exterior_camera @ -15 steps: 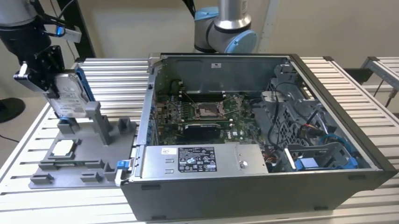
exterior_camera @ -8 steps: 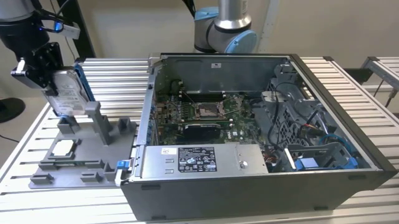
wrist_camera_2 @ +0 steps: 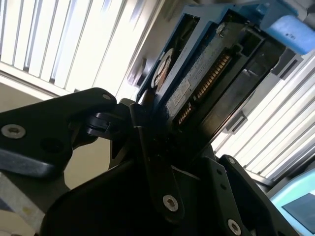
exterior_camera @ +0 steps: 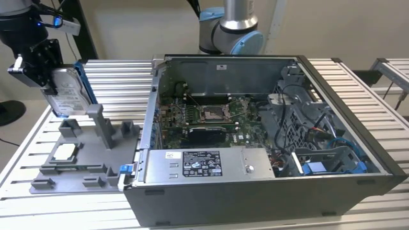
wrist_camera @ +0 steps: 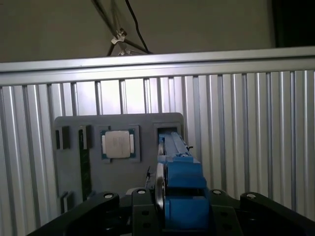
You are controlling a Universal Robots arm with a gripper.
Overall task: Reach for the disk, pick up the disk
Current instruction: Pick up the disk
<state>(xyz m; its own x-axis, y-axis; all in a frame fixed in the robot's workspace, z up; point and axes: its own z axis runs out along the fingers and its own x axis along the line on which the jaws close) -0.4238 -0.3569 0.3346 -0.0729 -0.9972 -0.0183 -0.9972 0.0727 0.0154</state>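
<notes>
Disk [exterior_camera: 69, 101] held on edge in the gripper [exterior_camera: 52, 87], above the back part of the grey fixture plate [exterior_camera: 83, 165], at the exterior view's left. The black jaws are closed on the disk's two broad faces, gripping it near its upper end. Its white-labelled silver face and its blue bracket edge both show in the exterior view. The disk's lower edge appears to hang just clear of the plate's raised blocks, though the angle makes the gap hard to judge.

In the second wrist view the disk [wrist_camera_2: 197, 83] runs away from the dark fingers [wrist_camera_2: 150, 147], with its connector row and blue frame exposed.

In the first wrist view the disk [wrist_camera: 179, 172] is seen edge-on. It stands directly over a rectangular slot [wrist_camera: 167, 130] in the fixture plate [wrist_camera: 69, 172]. A small square silver chip [wrist_camera: 118, 145] sits in a recess of the plate, just beside that slot.

In the exterior view the chip [exterior_camera: 66, 152] lies near the plate's left edge, well below the held disk.

An open computer case [exterior_camera: 255, 201] lies beside the fixture plate on the side toward the exterior view's right. Its motherboard [exterior_camera: 204, 117] and power supply [exterior_camera: 204, 165] are exposed. Plate and case both rest on a ribbed aluminium table [exterior_camera: 357, 91]. The arm's base joint [exterior_camera: 231, 28] rises beyond the case.
</notes>
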